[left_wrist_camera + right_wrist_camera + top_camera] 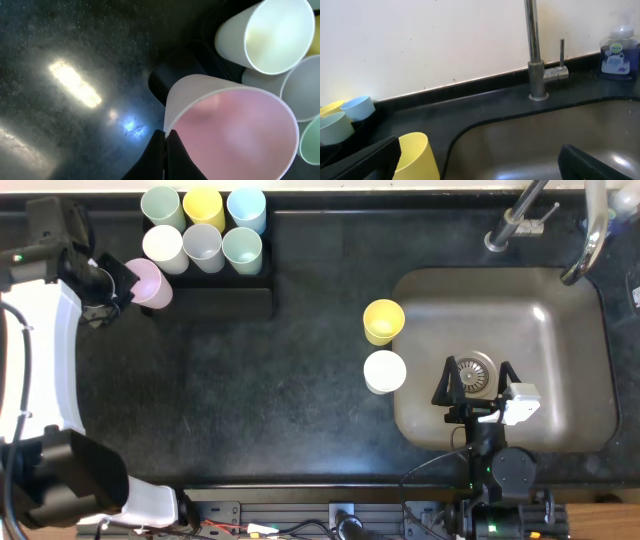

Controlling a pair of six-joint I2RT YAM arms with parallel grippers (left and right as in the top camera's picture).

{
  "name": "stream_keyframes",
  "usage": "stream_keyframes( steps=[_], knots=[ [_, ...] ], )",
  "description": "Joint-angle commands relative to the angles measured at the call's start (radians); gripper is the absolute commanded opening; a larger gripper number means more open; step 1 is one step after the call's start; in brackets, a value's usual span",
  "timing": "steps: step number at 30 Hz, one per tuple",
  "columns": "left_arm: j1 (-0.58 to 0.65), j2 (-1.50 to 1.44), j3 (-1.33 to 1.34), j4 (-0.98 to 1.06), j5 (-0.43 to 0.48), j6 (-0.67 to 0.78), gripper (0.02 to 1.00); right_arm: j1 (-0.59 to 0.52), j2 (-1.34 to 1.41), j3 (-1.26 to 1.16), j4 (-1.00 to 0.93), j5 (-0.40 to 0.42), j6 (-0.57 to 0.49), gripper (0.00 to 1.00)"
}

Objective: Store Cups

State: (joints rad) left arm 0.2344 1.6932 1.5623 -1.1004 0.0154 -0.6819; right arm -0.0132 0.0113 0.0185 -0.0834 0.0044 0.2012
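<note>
My left gripper [122, 281] [164, 146] is shut on the rim of a pink cup [149, 283] [235, 130], held tilted at the left end of the black rack [225, 298] [172, 80]. The rack holds several cups, among them a white one [164, 248] [272, 35], a grey one [203, 246] [302, 87] and a mint one [242, 250]. A yellow cup [383, 321] [415, 155] and a white cup [385, 371] stand on the counter beside the sink. My right gripper [478, 387] [480, 170] hangs open over the sink [560, 310], holding nothing.
A faucet [520, 215] [535, 50] rises behind the sink and a soap bottle [619, 50] stands at the back right. The dark counter [250, 400] lies bare between the rack and the sink. The drain [477, 370] is under the right gripper.
</note>
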Motion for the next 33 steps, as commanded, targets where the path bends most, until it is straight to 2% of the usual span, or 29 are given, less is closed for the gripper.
stream_keyframes(
  steps=[1,7,29,30,31,32,33],
  knots=[
    [0.004,0.065,0.015,0.026,0.018,-0.008,0.036,-0.007,-0.008,-0.014,0.006,-0.001,-0.006,0.998],
    [0.004,0.114,0.015,0.073,0.036,-0.008,0.036,-0.007,-0.008,-0.014,0.006,-0.001,-0.007,0.998],
    [-0.030,0.230,0.015,0.125,0.010,-0.007,0.036,-0.007,-0.008,-0.014,0.006,-0.001,-0.007,0.998],
    [-0.033,0.232,0.015,0.125,0.008,-0.007,0.117,-0.007,-0.008,-0.014,0.006,-0.001,-0.007,0.998],
    [-0.035,0.232,0.015,0.126,0.007,-0.007,0.384,-0.007,-0.008,-0.014,0.006,-0.001,-0.007,0.998],
    [-0.037,0.232,0.015,0.126,0.006,-0.007,0.752,-0.007,-0.008,-0.014,0.006,-0.001,-0.006,0.998],
    [-0.038,0.231,0.015,0.126,0.006,-0.007,0.965,-0.007,-0.008,-0.014,0.006,-0.001,-0.007,0.998]
  ],
)
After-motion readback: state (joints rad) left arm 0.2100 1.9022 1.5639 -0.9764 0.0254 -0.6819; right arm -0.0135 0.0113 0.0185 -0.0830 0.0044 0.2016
